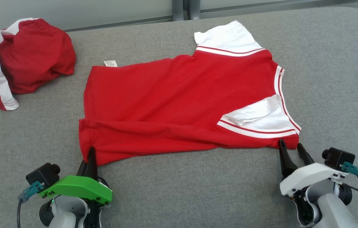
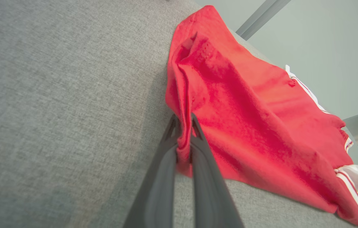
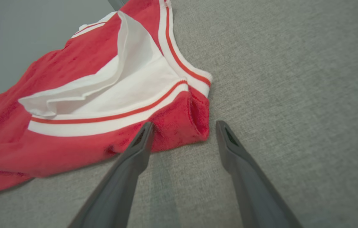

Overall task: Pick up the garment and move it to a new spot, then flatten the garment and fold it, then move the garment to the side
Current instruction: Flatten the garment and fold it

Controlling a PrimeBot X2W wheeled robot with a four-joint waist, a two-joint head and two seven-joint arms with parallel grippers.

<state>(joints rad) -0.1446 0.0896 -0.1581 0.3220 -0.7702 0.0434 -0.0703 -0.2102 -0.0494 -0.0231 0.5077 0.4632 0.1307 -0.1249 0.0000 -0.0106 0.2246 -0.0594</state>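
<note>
The garment (image 1: 172, 104) is a red T-shirt with white sleeves and striped trim, spread across the grey cushion with its near long edge folded over. My left gripper (image 1: 91, 152) is shut on the shirt's near left corner; the left wrist view shows red cloth (image 2: 183, 139) pinched between the two dark fingers (image 2: 202, 164). My right gripper (image 1: 291, 146) stands open at the shirt's near right corner. In the right wrist view that corner (image 3: 185, 126) lies between the spread fingertips, the left finger (image 3: 141, 142) touching the cloth.
A second red garment with a white stripe (image 1: 23, 60) lies bunched at the far left of the grey cushion (image 1: 197, 190). A small white label (image 1: 110, 63) sticks out at the shirt's far hem. A pale wall and metal posts (image 1: 185, 9) stand behind.
</note>
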